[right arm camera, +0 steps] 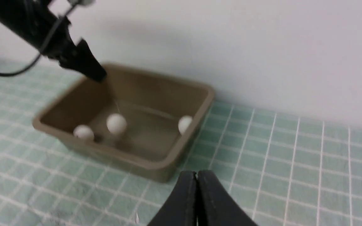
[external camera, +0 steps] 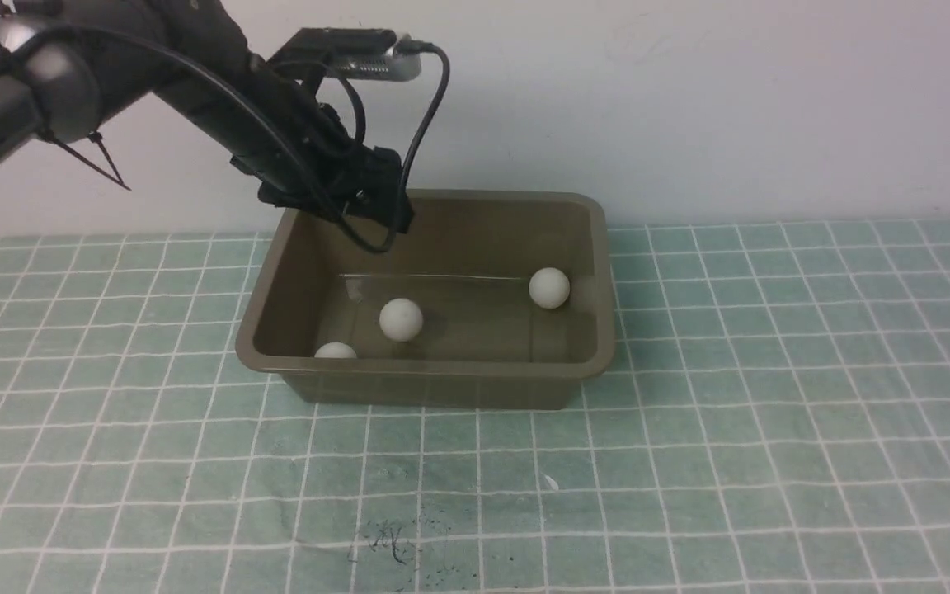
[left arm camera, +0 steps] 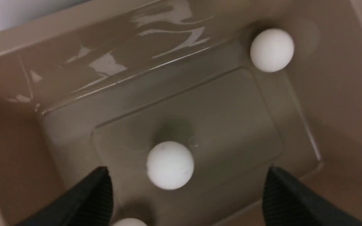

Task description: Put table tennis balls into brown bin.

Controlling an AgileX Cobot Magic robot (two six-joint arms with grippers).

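The brown bin (external camera: pixel 434 367) stands on the green checked cloth and holds three white table tennis balls: one in the middle (external camera: pixel 401 319), one at the right wall (external camera: pixel 549 288), and one half hidden behind the near rim (external camera: pixel 335 351). My left gripper (external camera: pixel 376 210) hangs over the bin's far left corner, open, gripping nothing. In the left wrist view its fingers (left arm camera: pixel 96 194) stand wide apart above the middle ball (left arm camera: pixel 170 165). My right gripper (right arm camera: pixel 196 174) is shut and empty, away from the bin (right arm camera: pixel 156 164); it does not show in the front view.
A white wall runs close behind the bin. The left arm and its cable (external camera: pixel 425 124) reach in from the upper left. Dark specks (external camera: pixel 384 540) mark the cloth near the front edge.
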